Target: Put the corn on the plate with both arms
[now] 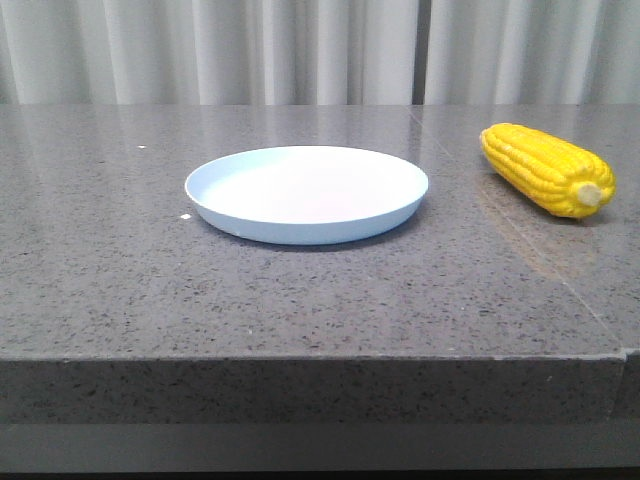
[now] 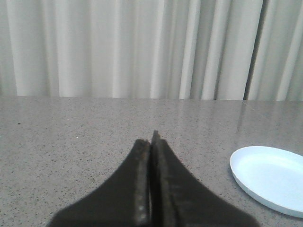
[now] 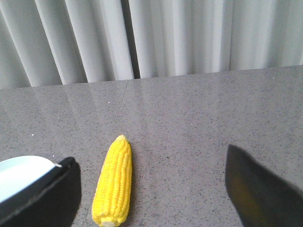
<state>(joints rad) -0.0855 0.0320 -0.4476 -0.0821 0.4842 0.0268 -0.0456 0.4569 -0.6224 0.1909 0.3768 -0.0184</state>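
My right gripper hangs with its jaws wide apart, the corn lying on the table between them but well off centre, close to the finger on the plate's side and far from the other. That offset is my main worry: closing from here, I judge, the near finger would meet the cob first and shove or roll it across the smooth stone rather than clamp it. The cob is round and tapered, so a pinch near its narrow tip could also squirt it out. It lies lengthwise along my line of view, stub end towards me, and I would want to shift sideways until it sits mid-gap before coming down.

My left gripper has its fingers pressed together, holding nothing, high over bare table with the plate off to one side. It cannot help steady the cob while shut and this far away.

From the front, the corn rests to the right of the plate, near it but not touching, with nothing on the plate. A careless sweep could knock the light plate along.
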